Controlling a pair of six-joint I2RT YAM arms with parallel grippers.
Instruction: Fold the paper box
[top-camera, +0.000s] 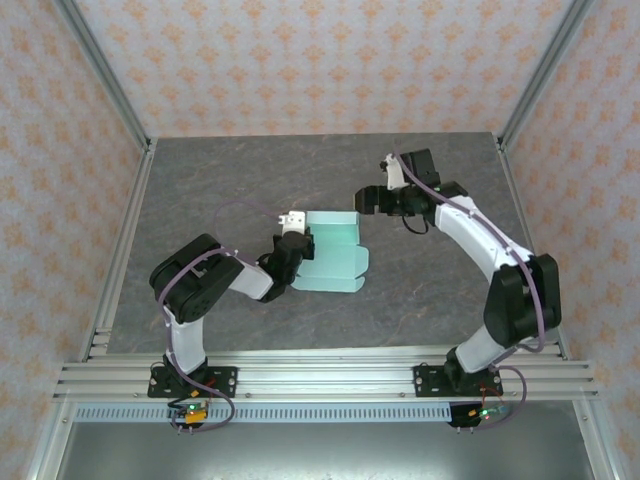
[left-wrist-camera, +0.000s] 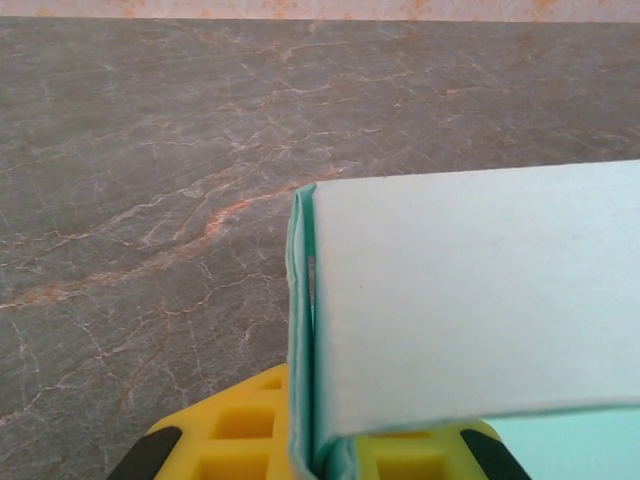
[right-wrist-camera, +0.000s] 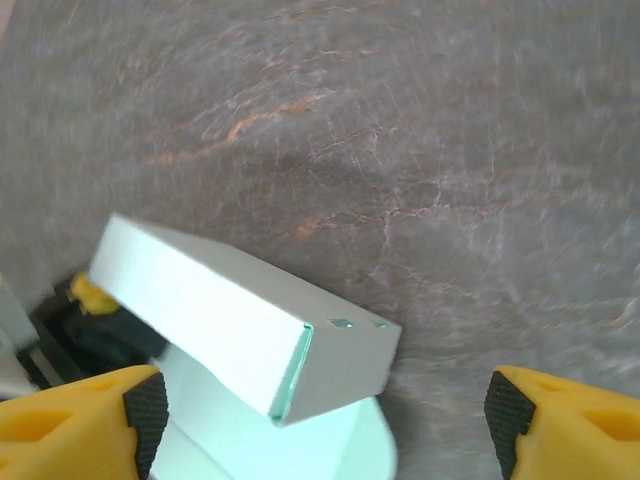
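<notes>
The paper box is pale mint-green card, partly folded, lying mid-table with raised walls and a rounded flap toward the front. My left gripper is shut on the box's left wall; in the left wrist view the doubled card edge stands pinched between the yellow fingers, and a white panel leans off to the right. My right gripper hovers open just beyond the box's far right corner. Its yellow fingertips spread wide, the box's raised end lying ahead of them untouched.
The table is dark grey marbled stone. Aluminium posts and patterned walls close it in on three sides, with a rail along the near edge. Bare table lies around the box on all sides.
</notes>
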